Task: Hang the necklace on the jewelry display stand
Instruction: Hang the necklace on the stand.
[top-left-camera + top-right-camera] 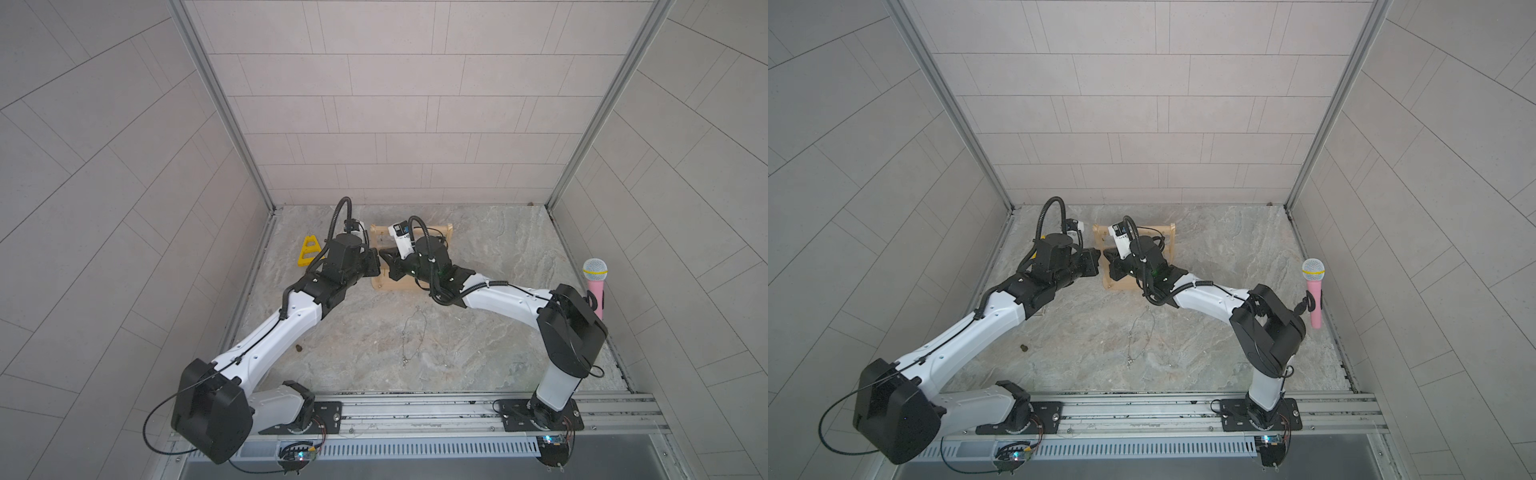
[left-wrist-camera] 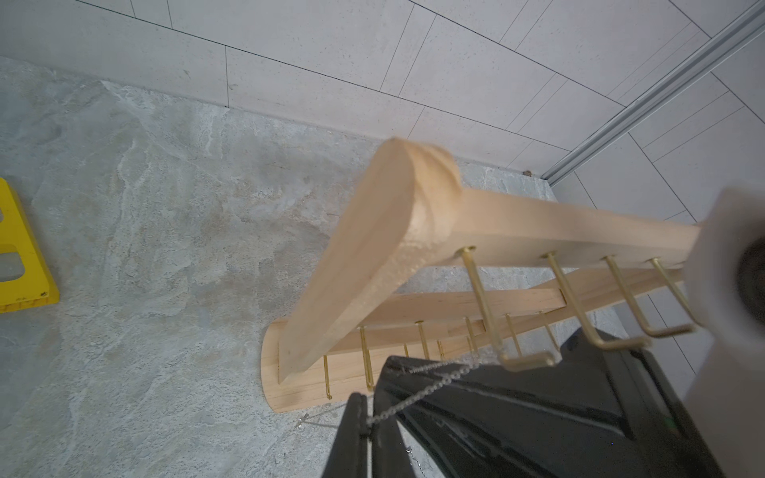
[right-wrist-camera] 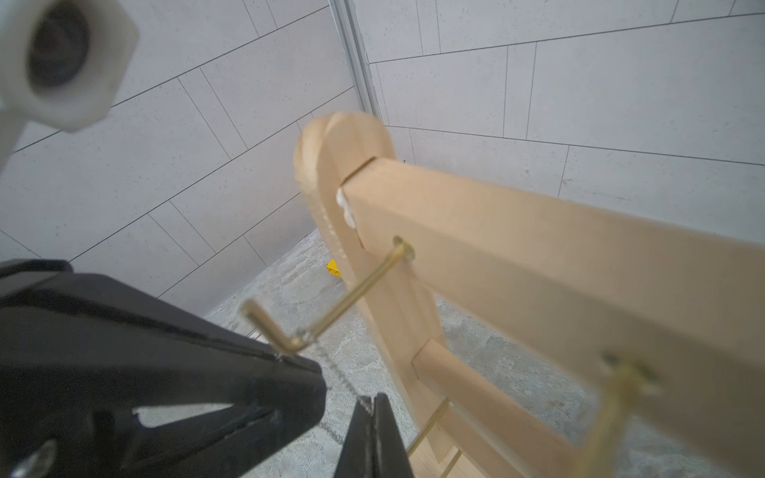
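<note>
The jewelry display stand [image 1: 440, 227] [image 1: 1167, 232] is a pale wooden rack with brass hooks, standing at the back middle of the table. The necklace [image 2: 418, 395] [image 3: 335, 368] is a thin silver chain that passes over the end brass hook [image 2: 525, 360] [image 3: 331, 314] of the top bar. My left gripper [image 2: 367, 418] [image 1: 376, 259] is shut on the chain to the left of that hook. My right gripper [image 3: 374, 407] [image 1: 385, 257] is shut on the chain just below the hook. The two grippers almost touch tip to tip.
A thin chain [image 1: 415, 336] lies loose on the table in front of the stand; I cannot tell whether it joins the held one. A yellow triangular frame [image 1: 308, 249] lies left of the stand. A pink microphone [image 1: 595, 286] stands at the right edge. A small brown bit [image 1: 298, 347] lies near the left arm.
</note>
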